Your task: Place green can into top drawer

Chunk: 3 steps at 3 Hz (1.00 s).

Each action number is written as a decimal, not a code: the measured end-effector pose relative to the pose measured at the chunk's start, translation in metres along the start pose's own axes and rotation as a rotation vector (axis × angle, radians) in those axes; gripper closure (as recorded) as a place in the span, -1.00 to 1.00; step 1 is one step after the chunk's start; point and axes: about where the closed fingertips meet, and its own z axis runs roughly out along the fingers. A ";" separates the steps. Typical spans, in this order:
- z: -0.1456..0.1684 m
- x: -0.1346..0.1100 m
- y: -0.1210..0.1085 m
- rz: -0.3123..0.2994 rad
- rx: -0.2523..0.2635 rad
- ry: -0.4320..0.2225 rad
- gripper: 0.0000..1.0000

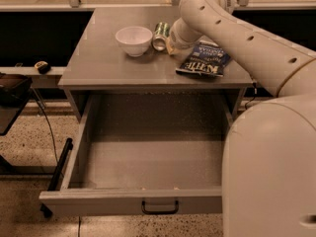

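The green can (pixel 160 35) is on the grey cabinet top (pixel 98 68), between the white bowl (pixel 134 39) and my gripper. It seems to lean or lie with a silver end toward the camera. My gripper (pixel 170 44) is right beside the can's right side, mostly hidden behind my wrist. The top drawer (pixel 133 202) is pulled out wide below the cabinet top. Its inside holds nothing I can see, and its dark handle (pixel 159 207) is at the front centre.
A blue chip bag (pixel 203 60) lies on the cabinet top to the right of the gripper, under my arm. My white arm and body (pixel 271 132) fill the right side. A dark stand (pixel 12 98) and cables are on the floor at the left.
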 end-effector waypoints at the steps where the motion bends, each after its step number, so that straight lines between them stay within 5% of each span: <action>1: -0.005 -0.005 0.001 0.003 -0.006 -0.008 -0.42; 2: -0.015 -0.016 0.004 0.007 -0.014 -0.024 -0.84; 3: -0.026 -0.034 0.017 -0.025 -0.029 -0.028 -1.00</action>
